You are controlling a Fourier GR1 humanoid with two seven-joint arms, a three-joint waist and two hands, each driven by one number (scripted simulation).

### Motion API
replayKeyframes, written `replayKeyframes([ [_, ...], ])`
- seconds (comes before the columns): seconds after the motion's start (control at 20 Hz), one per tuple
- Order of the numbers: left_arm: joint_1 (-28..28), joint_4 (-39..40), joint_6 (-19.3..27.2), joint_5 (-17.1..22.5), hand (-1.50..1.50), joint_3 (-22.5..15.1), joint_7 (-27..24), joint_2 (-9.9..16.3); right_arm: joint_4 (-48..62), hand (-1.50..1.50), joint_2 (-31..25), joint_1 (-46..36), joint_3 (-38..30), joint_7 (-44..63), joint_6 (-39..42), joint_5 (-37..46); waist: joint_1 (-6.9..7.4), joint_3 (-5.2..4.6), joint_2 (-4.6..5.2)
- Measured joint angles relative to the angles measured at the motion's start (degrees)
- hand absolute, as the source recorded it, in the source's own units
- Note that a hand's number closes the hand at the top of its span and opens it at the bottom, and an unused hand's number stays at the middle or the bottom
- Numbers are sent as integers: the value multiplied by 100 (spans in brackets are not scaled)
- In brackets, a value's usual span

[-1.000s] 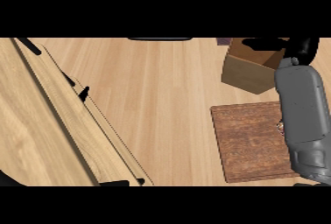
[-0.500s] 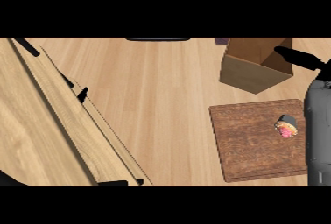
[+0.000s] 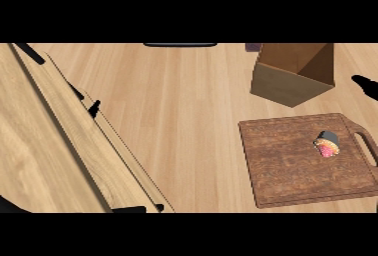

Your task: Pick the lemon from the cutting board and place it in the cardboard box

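Note:
The dark brown cutting board (image 3: 295, 165) lies at the lower right of the wooden counter. On its right part rests a small yellow-and-pink item with a dark grey end (image 3: 326, 145), where the lemon is expected. The open cardboard box (image 3: 291, 72) stands beyond the board at the upper right, and nothing shows inside it. Only a black tip of my right hand (image 3: 366, 85) shows at the right edge, beside the box and apart from the item. My left hand is out of view.
A long light-wood ledge (image 3: 81, 135) with small black fittings runs diagonally down the left side. A dark flat object (image 3: 181, 45) and a small purple thing (image 3: 253, 47) lie at the far edge. Bare counter (image 3: 184, 110) lies between ledge and board.
My right forearm, which covered the board's right side, has pulled away to the right and out of view. The small item on the board is now uncovered.

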Motion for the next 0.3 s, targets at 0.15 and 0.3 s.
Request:
replayKeyframes([
  [0.15,34,34,31,-36,0,4,-128,-21,-191,-150,-137,435,-30,-153,190,-263,-10,5,-9],
  [0.3,30,51,-28,-17,0,52,-184,15,-39,-150,-320,579,10,-309,272,-476,-3,7,-8],
])
